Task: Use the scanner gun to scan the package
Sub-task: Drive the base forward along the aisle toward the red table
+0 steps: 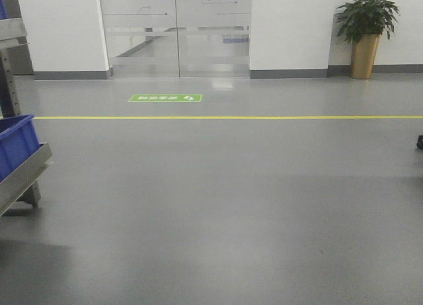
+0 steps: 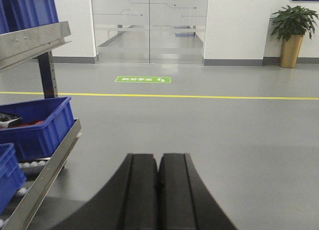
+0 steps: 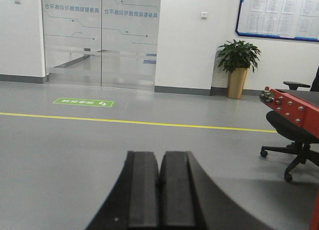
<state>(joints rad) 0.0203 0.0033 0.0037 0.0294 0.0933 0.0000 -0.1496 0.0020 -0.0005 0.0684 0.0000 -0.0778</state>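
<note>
The package and the scanner gun are out of view in every frame. My left gripper [image 2: 158, 157] is shut, its two black fingers pressed together with nothing between them, pointing out over bare grey floor. My right gripper [image 3: 160, 155] is likewise shut and empty, held level above the floor. Neither gripper shows in the front view.
A metal rack [image 2: 47, 170] with blue bins [image 2: 37, 125] stands at the left, also seen as a rack [image 1: 23, 176] in the front view. A black office chair [image 3: 294, 135] and a red frame [image 3: 291, 108] stand at the right. Glass doors [image 1: 175, 30], a potted plant [image 1: 365, 30], a yellow floor line [image 1: 231, 117].
</note>
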